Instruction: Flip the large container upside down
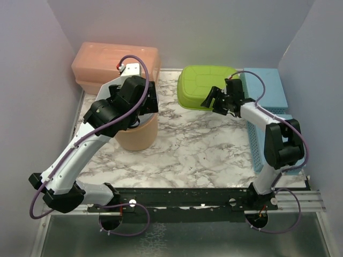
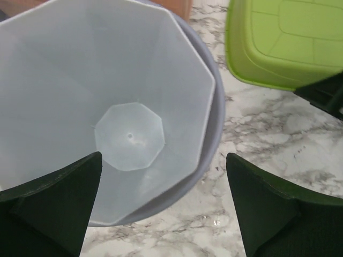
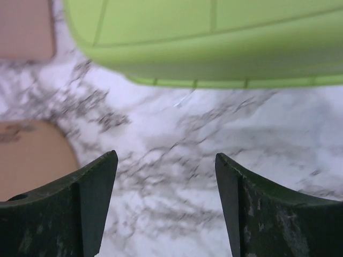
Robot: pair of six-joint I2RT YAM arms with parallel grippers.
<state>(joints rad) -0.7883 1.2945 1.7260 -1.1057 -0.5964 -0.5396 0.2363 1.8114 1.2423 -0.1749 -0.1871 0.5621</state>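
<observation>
A plain back wall (image 1: 214, 27) in pale lavender-white closes off the far side. A left wall (image 1: 27, 80) and a right wall (image 1: 321, 69) of the same colour angle in to box the space. The table (image 1: 187, 155) has a white marble-patterned top veined in grey, and the light on it is soft and even. Along its near edge lies a strip of dull metal sheet (image 1: 187, 241).

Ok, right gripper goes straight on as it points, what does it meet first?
Likely the green bin, at its near wall. The right gripper, open, aims across the table at it, nothing between. Depth unclear: it may touch the table first.
</observation>
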